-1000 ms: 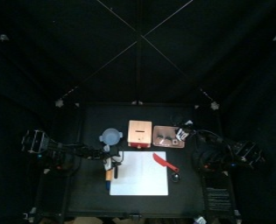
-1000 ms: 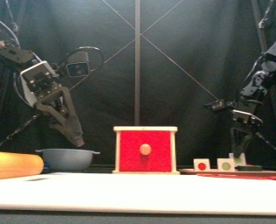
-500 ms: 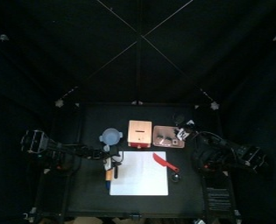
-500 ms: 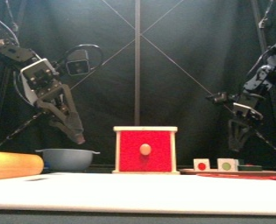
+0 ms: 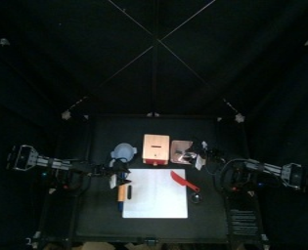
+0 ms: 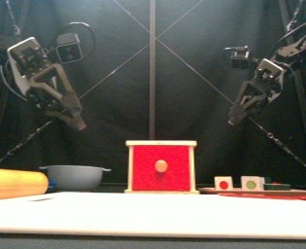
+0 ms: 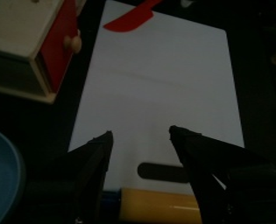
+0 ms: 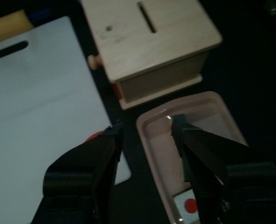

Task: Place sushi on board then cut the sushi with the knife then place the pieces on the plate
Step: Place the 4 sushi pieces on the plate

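Two white sushi pieces, one with a red centre (image 6: 224, 182) and one with a green centre (image 6: 252, 182), lie in the pink tray (image 5: 183, 147) right of the wooden box. One piece (image 8: 189, 206) shows in the right wrist view. The white board (image 5: 156, 194) lies at the table's front. A red knife (image 5: 183, 181) rests on its right edge. My left gripper (image 6: 78, 122) hangs high over the board's left side, open and holding nothing. My right gripper (image 6: 237, 115) hangs high above the tray, also open with nothing in it.
The wooden box (image 6: 160, 167) with its red drawer front stands behind the board. A blue-grey bowl (image 6: 75, 175) sits to its left. A tan cylinder toy (image 6: 13, 182) lies along the board's left edge.
Both arms have lifted, so both grippers now hang higher above the table. A sushi piece that was up at my right gripper now lies lower in the tray.
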You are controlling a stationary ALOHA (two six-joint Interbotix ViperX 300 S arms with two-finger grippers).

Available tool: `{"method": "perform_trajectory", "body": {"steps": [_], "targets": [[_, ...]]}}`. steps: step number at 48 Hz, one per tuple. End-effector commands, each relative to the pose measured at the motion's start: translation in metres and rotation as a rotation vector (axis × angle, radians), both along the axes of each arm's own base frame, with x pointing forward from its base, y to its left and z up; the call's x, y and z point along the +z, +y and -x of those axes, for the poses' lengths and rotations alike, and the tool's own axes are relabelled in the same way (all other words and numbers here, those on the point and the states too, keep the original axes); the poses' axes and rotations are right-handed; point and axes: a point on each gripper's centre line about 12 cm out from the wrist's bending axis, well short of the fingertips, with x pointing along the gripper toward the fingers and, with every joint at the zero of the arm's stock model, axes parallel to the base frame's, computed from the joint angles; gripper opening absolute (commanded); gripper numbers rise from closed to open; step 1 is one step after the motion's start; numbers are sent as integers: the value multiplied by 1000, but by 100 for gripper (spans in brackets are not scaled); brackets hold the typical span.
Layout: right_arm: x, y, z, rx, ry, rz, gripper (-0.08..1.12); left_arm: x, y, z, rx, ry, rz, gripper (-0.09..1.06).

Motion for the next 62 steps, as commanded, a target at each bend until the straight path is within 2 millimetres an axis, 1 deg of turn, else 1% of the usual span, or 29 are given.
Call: {"method": "perform_trajectory", "body": {"steps": [1, 6, 12, 21, 27, 37, 40, 45, 47, 54, 62], "targets": [[-9, 13, -11, 59, 19, -9, 83, 0, 5, 11, -1, 31, -14, 90], [-22, 19, -19, 94, 63, -19, 83, -7, 7, 24, -22, 114, -37, 90], [-31, 23, -27, 121, 102, -23, 83, -16, 10, 43, -63, 237, -86, 90], [-38, 26, -28, 146, 133, -12, 83, -22, 12, 70, -94, 390, -122, 90], [-46, 28, -22, 157, 174, -15, 83, -15, 13, 75, -100, 363, -149, 90], [-62, 32, -9, 171, 251, -42, 83, -9, 13, 80, -100, 355, -155, 90], [-66, 34, -3, 177, 280, -54, 83, -12, 13, 85, -101, 392, -148, 90], [-70, 37, 4, 187, 319, -66, 83, -23, 10, 99, -107, 501, -117, 90], [-72, 38, 6, 191, 335, -70, 83, -26, 10, 102, -107, 513, -108, 90], [-79, 40, 15, 211, 390, -70, 83, -27, 9, 101, -104, 495, -101, 90], [-86, 46, 28, 230, 476, -109, 83, -27, 10, 101, -98, 495, -100, 90]]}}
